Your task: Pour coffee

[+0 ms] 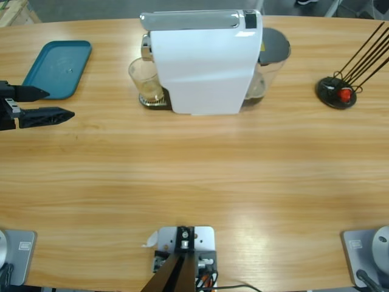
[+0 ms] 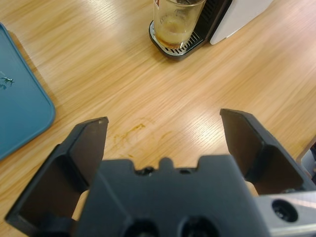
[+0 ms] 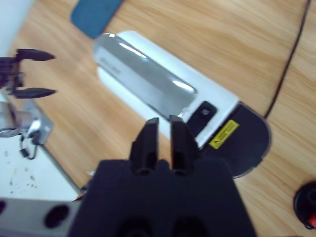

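Observation:
A clear glass [image 1: 144,78] stands on the drip tray [image 2: 177,49] at the left end of the white coffee machine [image 1: 203,67]. In its bottom lies a little brown coffee [image 2: 173,39] under tan foam. My left gripper [image 1: 59,103] is well above the table at the left edge, open and holding nothing; its jaws point toward the glass [image 2: 177,19], well short of it. My right gripper [image 3: 164,121] is out of the high view. It hangs high over the machine [image 3: 148,79], looking down on its silver lid, jaws shut with nothing between them.
A teal tray [image 1: 58,67] lies at the back left, just beyond the left gripper. The machine's dark-lidded tank [image 1: 273,48] is at its right end. A black base with a red part [image 1: 336,92] and thin black rods [image 1: 364,52] stand at the right.

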`<act>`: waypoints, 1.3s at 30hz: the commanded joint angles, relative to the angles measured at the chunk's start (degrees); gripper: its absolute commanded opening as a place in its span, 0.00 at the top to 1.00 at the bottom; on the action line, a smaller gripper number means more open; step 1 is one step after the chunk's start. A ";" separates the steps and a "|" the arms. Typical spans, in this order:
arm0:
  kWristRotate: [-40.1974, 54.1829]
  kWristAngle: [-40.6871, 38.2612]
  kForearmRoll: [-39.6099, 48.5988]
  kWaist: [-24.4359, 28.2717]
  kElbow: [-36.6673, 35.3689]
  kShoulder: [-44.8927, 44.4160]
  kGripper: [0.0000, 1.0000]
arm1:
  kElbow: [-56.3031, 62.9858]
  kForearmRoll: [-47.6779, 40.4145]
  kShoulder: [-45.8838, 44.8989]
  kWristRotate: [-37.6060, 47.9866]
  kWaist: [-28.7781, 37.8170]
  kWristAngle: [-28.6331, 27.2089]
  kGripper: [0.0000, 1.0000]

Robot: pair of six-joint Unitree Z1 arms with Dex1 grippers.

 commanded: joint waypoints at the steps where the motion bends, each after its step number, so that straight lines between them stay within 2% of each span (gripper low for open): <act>1: -0.03 0.37 -0.49 -0.49 1.85 1.64 0.00 | -0.75 0.51 4.41 -2.99 -0.26 -3.26 1.00; 20: 0.39 0.21 -1.21 -0.49 1.80 2.71 0.00 | 0.17 -0.37 6.66 -7.17 -0.52 -5.21 1.00; 39: 0.32 0.62 -1.21 -0.49 2.12 2.02 0.00 | 3.39 -2.51 7.41 -7.75 -1.67 -5.47 1.00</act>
